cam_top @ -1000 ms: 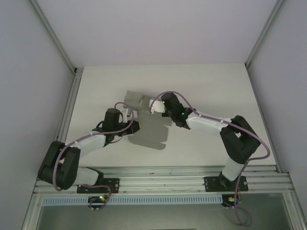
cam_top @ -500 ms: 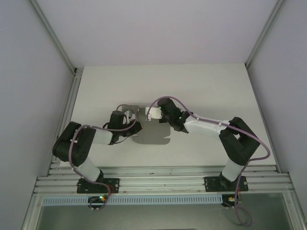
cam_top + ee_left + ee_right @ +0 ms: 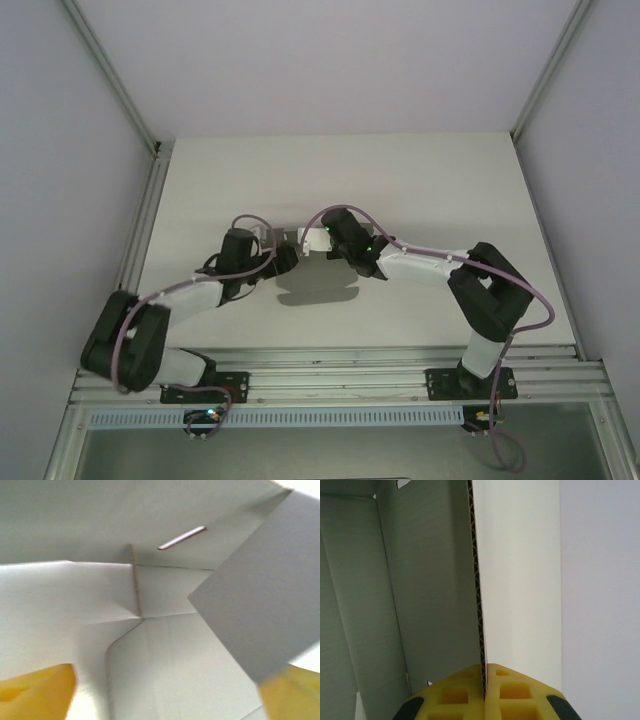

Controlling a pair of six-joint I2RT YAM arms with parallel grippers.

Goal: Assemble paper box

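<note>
Halfway through folding the box [image 3: 318, 290] at the middle of the table [image 3: 450, 180], between both tools. Shows walls raised, one flap loose. Leaves tucking and locking. Pinches a wall edge tight in the right tool [image 3: 484, 675]; holds the left tool [image 3: 162, 695] wide open, gripping nothing.

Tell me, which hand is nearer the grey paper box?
Right. The right hand is pinched shut on a wall edge of the paper box; the left hand is open close against it, fingers spread, gripping nothing.
</note>
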